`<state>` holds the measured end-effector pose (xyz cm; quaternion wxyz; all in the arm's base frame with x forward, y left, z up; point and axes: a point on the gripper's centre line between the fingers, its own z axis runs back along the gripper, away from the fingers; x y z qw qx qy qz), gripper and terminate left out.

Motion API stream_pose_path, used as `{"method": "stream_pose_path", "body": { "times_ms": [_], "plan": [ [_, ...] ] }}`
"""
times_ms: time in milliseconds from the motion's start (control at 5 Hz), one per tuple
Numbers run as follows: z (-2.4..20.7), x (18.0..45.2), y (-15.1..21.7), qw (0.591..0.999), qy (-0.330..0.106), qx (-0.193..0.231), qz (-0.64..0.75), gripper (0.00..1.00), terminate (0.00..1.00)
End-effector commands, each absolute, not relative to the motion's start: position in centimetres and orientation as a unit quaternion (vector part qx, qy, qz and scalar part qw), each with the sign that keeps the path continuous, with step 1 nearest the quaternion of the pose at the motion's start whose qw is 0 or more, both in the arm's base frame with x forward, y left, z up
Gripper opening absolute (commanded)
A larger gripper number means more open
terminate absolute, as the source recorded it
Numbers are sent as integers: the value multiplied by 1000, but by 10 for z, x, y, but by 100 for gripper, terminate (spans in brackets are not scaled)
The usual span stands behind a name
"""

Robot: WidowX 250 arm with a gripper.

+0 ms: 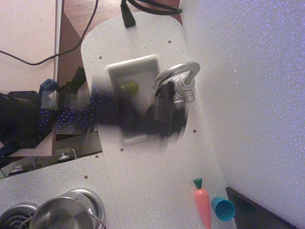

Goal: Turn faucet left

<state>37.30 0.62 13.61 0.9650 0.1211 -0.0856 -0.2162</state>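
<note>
The faucet [180, 76] is shiny silver with a hook-curved spout, standing at the right rim of the small white sink [116, 69]. Its spout tip hangs over the sink's right edge. My black arm reaches in from the left, blurred by motion. My gripper [166, 93] is right at the faucet, just below the spout and beside the base. The blur hides whether its fingers are open or shut, and the side lever is hidden behind it.
A green cup [128, 87] lies in the sink. A toy carrot [203, 204] and a blue cup [222, 208] lie at the lower right. Metal pots [64, 212] stand at the lower left. A wall [248, 95] closes the right side.
</note>
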Motion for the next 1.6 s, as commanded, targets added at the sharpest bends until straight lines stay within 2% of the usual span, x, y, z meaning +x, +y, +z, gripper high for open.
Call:
{"method": "stream_pose_path", "body": {
  "times_ms": [0, 200, 400, 600, 800, 1000, 1200, 1400],
  "plan": [
    [143, 372, -2, 956, -110, 131, -240, 100, 0],
    [150, 361, -12, 945, -148, 115, -268, 100, 0],
    [165, 346, 12, 932, -296, 40, -204, 100, 0],
    [179, 354, 67, 939, -339, -32, -50, 100, 0],
    [165, 361, 121, 910, -395, -116, 47, 100, 0],
    [157, 394, 171, 912, -394, -83, 82, 100, 0],
    [142, 404, 143, 919, -382, -54, 77, 100, 0],
    [128, 411, 106, 927, -364, -64, 69, 100, 0]
  ]
}}
